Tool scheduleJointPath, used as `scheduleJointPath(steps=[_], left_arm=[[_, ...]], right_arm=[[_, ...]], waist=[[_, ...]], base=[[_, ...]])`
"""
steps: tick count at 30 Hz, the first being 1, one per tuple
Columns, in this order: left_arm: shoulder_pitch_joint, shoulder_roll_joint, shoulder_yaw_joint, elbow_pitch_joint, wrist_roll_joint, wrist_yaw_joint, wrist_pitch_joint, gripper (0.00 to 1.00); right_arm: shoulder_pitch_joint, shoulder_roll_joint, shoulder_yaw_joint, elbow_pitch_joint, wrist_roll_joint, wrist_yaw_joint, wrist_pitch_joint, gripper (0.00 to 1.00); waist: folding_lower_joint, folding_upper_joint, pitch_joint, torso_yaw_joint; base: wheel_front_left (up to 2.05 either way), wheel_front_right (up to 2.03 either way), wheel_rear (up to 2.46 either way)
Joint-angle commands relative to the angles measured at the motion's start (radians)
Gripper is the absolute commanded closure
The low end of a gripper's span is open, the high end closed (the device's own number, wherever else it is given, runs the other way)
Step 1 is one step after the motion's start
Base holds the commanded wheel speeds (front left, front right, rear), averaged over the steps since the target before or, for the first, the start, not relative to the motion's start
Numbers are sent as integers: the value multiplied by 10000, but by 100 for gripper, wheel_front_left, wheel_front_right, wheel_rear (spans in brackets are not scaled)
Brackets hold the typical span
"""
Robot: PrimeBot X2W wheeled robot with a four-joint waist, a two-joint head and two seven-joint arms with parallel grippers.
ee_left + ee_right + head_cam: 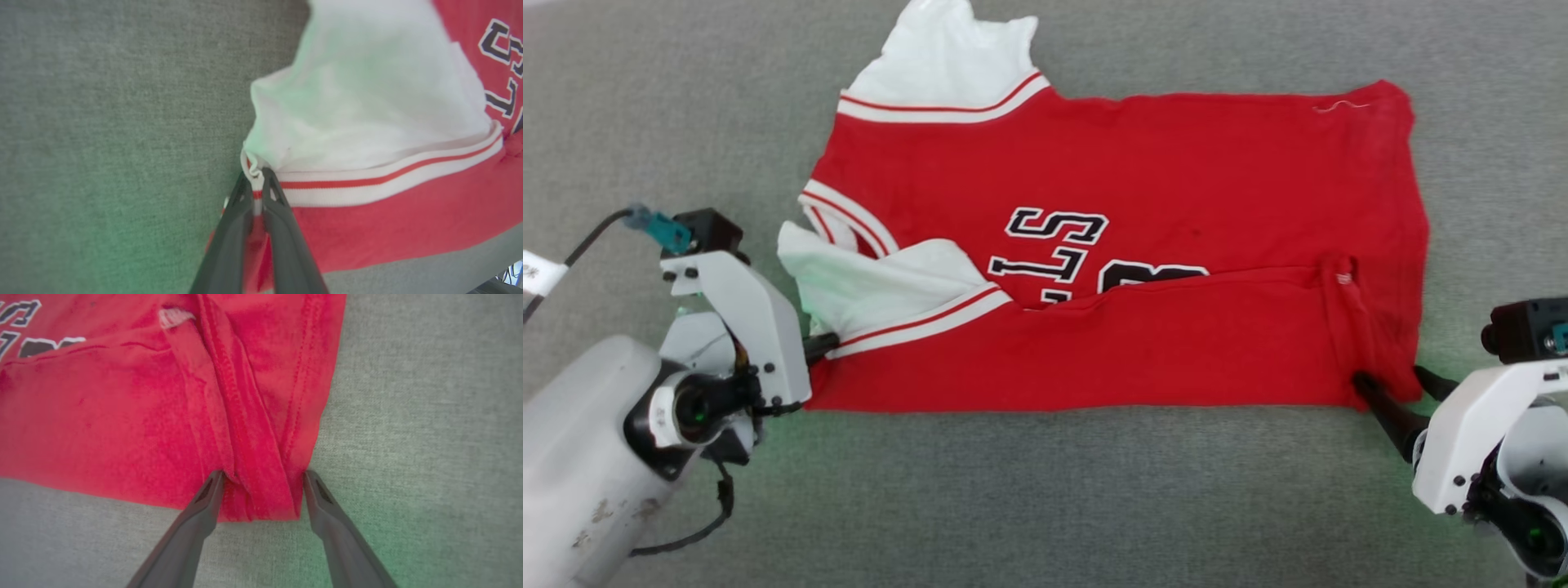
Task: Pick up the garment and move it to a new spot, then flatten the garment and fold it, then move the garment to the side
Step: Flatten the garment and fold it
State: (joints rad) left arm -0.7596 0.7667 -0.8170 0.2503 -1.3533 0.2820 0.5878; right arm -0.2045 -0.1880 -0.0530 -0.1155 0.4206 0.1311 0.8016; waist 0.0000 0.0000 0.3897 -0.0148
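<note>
While the garment (1143, 188) lay lengthwise left to right, the left gripper (255, 181) pinched its near sleeve-side corner; the right gripper (262, 473) straddled the hem corner, open

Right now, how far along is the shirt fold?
Done: garment lies spread on the grey surface, near edge folded up over the lettering. In hand: left pincer shut on the sleeve seam; right pincer open, straddling the hem corner. Left: further folds, moving aside.
</note>
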Motion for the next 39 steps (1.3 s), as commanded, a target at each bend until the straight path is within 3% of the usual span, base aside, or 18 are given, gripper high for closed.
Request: scheduleJointPath(steps=[1,2,3,4,5,11,20,39], left_arm=[[65,-363,-215,229,135,-32,-91,100],[41,-409,-225,250,157,-47,-100,100],[22,-450,-229,282,169,-60,-121,100],[-1,-488,-239,317,179,-87,-128,100],[-17,-516,-238,348,174,-117,-122,100],[-63,-552,-180,502,93,-172,-118,100],[214,-140,-132,26,-97,58,200,100],[1596,848,-269,-2066,-336,1020,331,100]], right_arm=[[-94,-100,165,261,-115,-7,237,0],[-142,-92,268,387,-88,-9,305,0],[-182,-56,338,512,1,-7,394,8],[-209,-88,471,599,46,-1,484,66],[-261,-155,596,651,63,-1,530,100],[-272,-608,504,806,237,-12,823,100],[31,-1011,25,309,560,-15,1142,100],[1863,-1798,-288,-1416,1119,-11,2794,100]], waist=[[0,0,193,211],[0,0,221,247],[0,0,244,276],[0,0,259,304],[0,0,274,330],[0,0,259,450],[0,0,-72,601],[0,0,-1207,1286]], base=[[0,0,0],[0,0,0],[0,0,0],[0,0,0],[0,0,0],[0,0,0],[0,0,0],[0,0,0]])
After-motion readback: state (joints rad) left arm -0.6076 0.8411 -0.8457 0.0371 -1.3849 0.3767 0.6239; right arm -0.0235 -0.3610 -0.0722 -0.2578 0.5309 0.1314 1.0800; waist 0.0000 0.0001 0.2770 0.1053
